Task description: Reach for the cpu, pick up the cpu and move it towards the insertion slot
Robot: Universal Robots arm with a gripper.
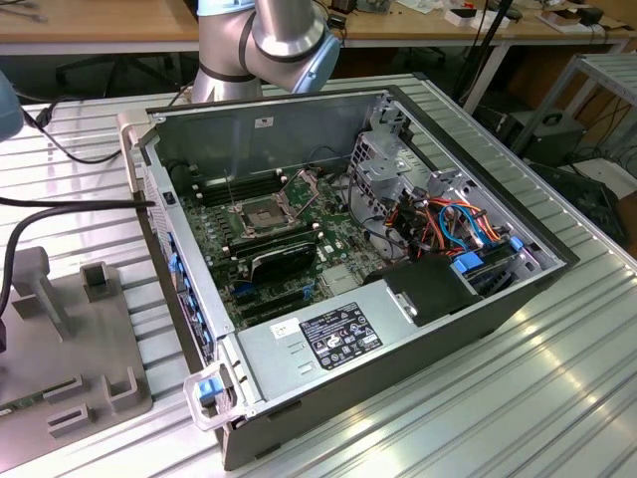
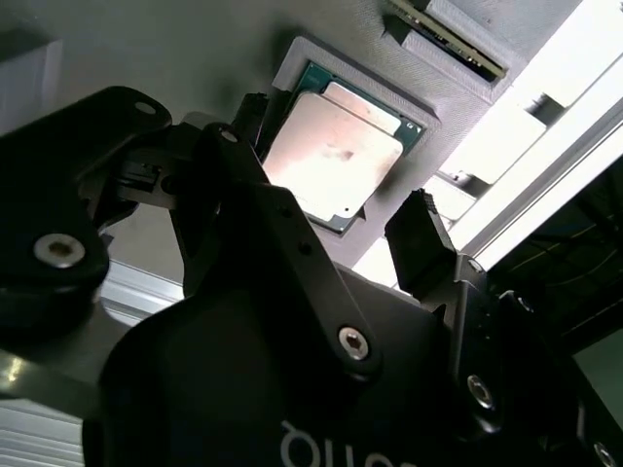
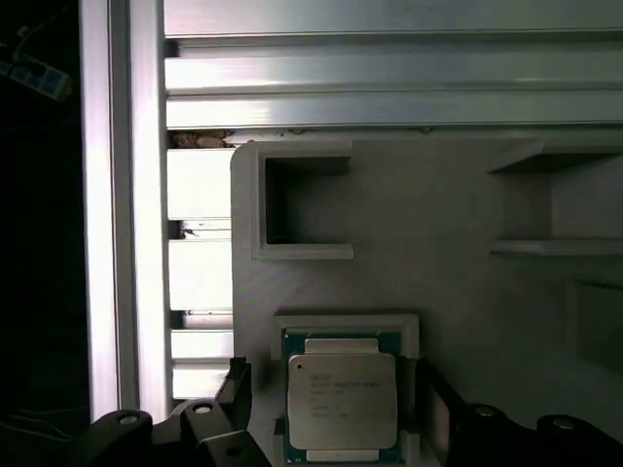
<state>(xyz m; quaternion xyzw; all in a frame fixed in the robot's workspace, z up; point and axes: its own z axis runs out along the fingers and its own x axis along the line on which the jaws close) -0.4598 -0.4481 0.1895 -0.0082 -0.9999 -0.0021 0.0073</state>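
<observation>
One edge of the cpu [image 2: 336,156] is hidden behind a black finger [image 2: 273,224] in the second wrist view.

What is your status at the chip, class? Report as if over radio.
Pincer open, astride chip. Chip flat in grey tray recess, not lifted. Nothing blocking the grasp.

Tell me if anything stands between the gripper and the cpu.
Nothing visible does. In the first wrist view the cpu lies uncovered in the recess of its grey holder, and the gripper hangs right at it. In the second wrist view its fingers stand apart, one at each side of the chip.
</observation>
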